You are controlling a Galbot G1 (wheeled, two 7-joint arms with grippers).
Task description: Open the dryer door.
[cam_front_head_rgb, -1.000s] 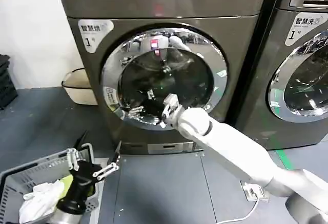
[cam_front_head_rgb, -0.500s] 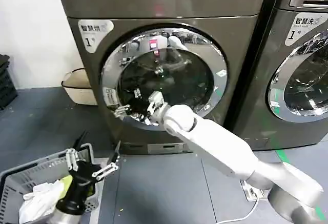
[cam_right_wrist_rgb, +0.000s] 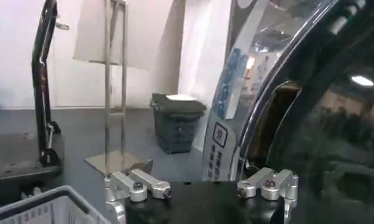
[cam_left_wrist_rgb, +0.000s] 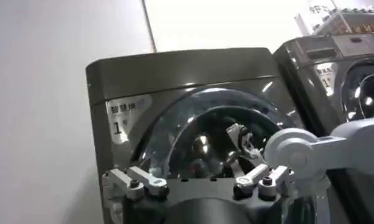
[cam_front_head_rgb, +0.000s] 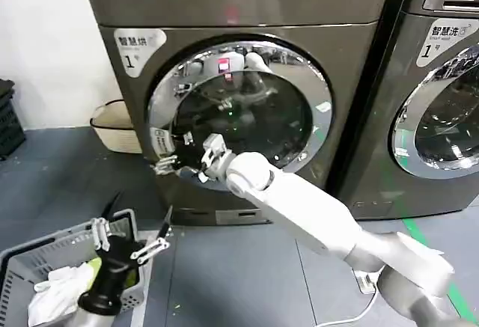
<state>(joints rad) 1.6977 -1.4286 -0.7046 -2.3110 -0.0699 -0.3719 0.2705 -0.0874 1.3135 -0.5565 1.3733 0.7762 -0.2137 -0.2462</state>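
The dryer (cam_front_head_rgb: 352, 80) is a dark bronze-grey front-loader with a white badge marked 1 (cam_front_head_rgb: 137, 46). The dryer door (cam_front_head_rgb: 318, 129), a chrome ring around dark glass, looks flush with the front in the head view. My right arm reaches across from the lower right. Its gripper (cam_front_head_rgb: 174, 155) is open at the door's lower left rim, beside a white sticker (cam_right_wrist_rgb: 218, 143) on the chrome (cam_right_wrist_rgb: 284, 67). Whether a finger touches the rim I cannot tell. My left gripper (cam_front_head_rgb: 138, 218) hangs open and empty low at the left, facing the dryer (cam_left_wrist_rgb: 174, 73).
A grey basket (cam_front_head_rgb: 30, 256) with white cloth sits on the floor under my left gripper. A cream tub (cam_front_head_rgb: 112, 129) stands beside the dryer's left side. A second chrome-doored machine (cam_front_head_rgb: 441, 117) stands close on the right. A white power strip (cam_front_head_rgb: 372, 279) lies on the floor.
My right gripper has slid left along the lower part of the door, from below the glass's middle to the left rim. The left gripper has sunk slightly.
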